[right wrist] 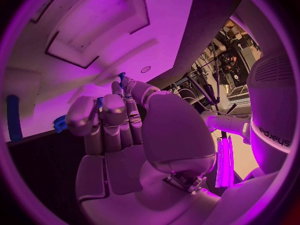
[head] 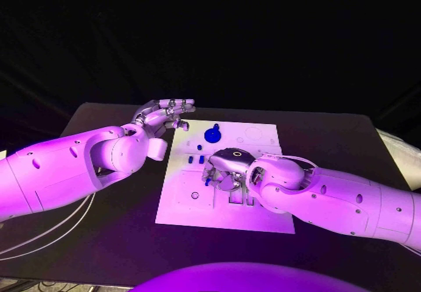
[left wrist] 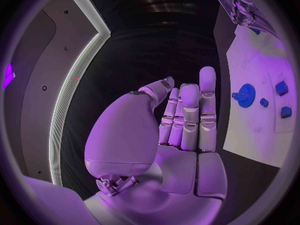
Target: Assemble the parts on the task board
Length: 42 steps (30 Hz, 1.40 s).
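The white rectangular task board (head: 224,201) lies flat in the middle of the black worktop (head: 105,237), its long sides running away from the robot. The left robot hand (head: 165,115) hovers off the board's far left corner, above the worktop; its silver fingers (left wrist: 189,116) are straight and held close together with nothing between them, so it is open and empty. In the left wrist view the board (left wrist: 256,130) lies beside that hand and apart from it. The right robot hand (head: 226,170) is down over the middle of the board, palm toward the plate, fingers curled in. In the right wrist view a small slim blue part (right wrist: 121,78) sits at the tips of its thumb and a finger (right wrist: 131,92), and appears pinched there, just over the pale board surface (right wrist: 94,30). A round blue gear-like part (head: 213,133) with a toothed rim rests on the far half of the board, well clear of both hands; the left wrist view shows it too (left wrist: 245,93). Two small blue block-shaped parts (head: 194,159) sit side by side on the board's left portion, just beside the right robot hand but not touching it. A long blue bar-shaped part (right wrist: 14,117) lies on the board at the rim of the right wrist view.
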Available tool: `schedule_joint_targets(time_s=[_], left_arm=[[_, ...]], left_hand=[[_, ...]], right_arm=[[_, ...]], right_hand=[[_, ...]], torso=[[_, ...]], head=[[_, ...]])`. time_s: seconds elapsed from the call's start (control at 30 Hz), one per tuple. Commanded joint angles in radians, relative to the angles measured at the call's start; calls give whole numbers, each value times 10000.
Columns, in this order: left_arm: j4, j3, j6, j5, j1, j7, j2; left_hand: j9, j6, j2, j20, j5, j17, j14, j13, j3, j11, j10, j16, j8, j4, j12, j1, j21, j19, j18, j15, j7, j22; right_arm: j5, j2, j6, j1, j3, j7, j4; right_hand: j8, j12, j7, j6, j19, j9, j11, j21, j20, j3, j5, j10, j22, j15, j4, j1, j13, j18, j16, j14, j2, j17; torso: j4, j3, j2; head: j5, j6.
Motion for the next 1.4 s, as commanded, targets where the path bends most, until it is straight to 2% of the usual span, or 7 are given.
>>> schedule_joint_targets(time_s=[0.03, 0.4, 0.53, 0.63, 0.9, 1.17, 1.4], left_arm=[[0, 6, 229, 30, 1, 6, 10], [12, 5, 266, 28, 1, -24, 0], [25, 5, 277, 25, 1, -37, -2], [35, 5, 285, 23, 1, -50, -3], [47, 6, 309, -25, 1, -87, -20], [44, 6, 325, -37, 1, -106, -44], [38, 6, 339, -39, 1, -128, -75]], left_hand=[[-14, -75, 32, -6, 0, -31, -36, -15, -94, 19, -85, 0, -1, 3, 73, -67, -62, -10, 187, 27, 20, -12], [-14, -78, 31, -5, -1, -24, -34, -17, -101, 19, -93, 5, -1, 4, 75, -70, -65, -9, 187, 29, 21, -14], [-14, -78, 31, -5, -1, -24, -34, -17, -101, 19, -93, 5, -1, 4, 75, -70, -65, -9, 187, 29, 21, -14], [-14, -78, 31, -5, -1, -24, -34, -17, -101, 19, -93, 5, -1, 4, 75, -70, -65, -9, 187, 29, 21, -14], [-15, -91, 35, 0, -17, 62, -3, -23, -128, 25, -133, 61, -2, 6, 84, -79, -76, 0, 187, 34, 21, -24], [-15, -98, 39, 3, -28, 47, -4, -26, -142, 27, -155, 61, -3, 8, 89, -84, -80, 7, 187, 36, 21, -29], [-15, -98, 39, 3, -28, 47, -4, -26, -142, 27, -155, 61, -3, 8, 89, -84, -80, 7, 187, 36, 21, -29]], right_arm=[[-449, 5, 156, -24, -8, -131, 32], [-809, 59, 468, -26, -12, -367, 90], [-869, 142, 693, -26, -48, -476, 53], [-881, 195, 684, -32, -80, -591, -2], [-898, 177, 302, -45, -104, -669, -18], [-873, -113, -815, -81, -101, -697, 299], [-556, -1028, -1286, 9, 88, -725, 1105]], right_hand=[[-55, 45, 80, -20, -12, 18, 5, 44, 39, 60, 37, 71, 6, 56, -7, 84, 10, -131, 73, 327, -23, 10], [-54, 43, 93, -2, -19, 27, 15, 64, 52, 40, -8, 75, 23, 68, -44, 27, 15, -132, 98, 318, -83, -7], [-136, -20, 147, -121, -57, 7, 80, 76, 102, -153, 25, -131, 15, 131, 20, -266, -10, -134, 104, 284, -237, -91], [-314, -28, 309, -521, -162, -86, 253, 31, 228, -540, -115, -761, -88, 283, 184, -692, -22, -119, 48, 216, -515, -264], [-308, 39, 443, -905, -347, -180, 398, -86, 346, -932, 20, -1335, -336, 383, 175, -756, -4, -64, -82, 104, -678, -560], [-299, 147, 467, -1026, -439, -203, 414, -148, 376, -1126, 217, -1457, -462, 404, 136, -702, 22, -38, -136, 53, -708, -717], [-261, 299, 433, -978, -408, -191, 381, -108, 374, -1152, 374, -1341, -396, 382, 117, -621, 48, -44, -155, 38, -632, -814]], torso=[[-3, -1, -1], [-2, -10, 0], [-6, -9, -2], [-5, -10, -3], [0, -11, -10], [5, 4, -2], [-15, -9, -12]], head=[[0, -15], [-2, -35], [-8, -44], [-18, -56], [-36, -82], [-49, -80], [-127, -23]])
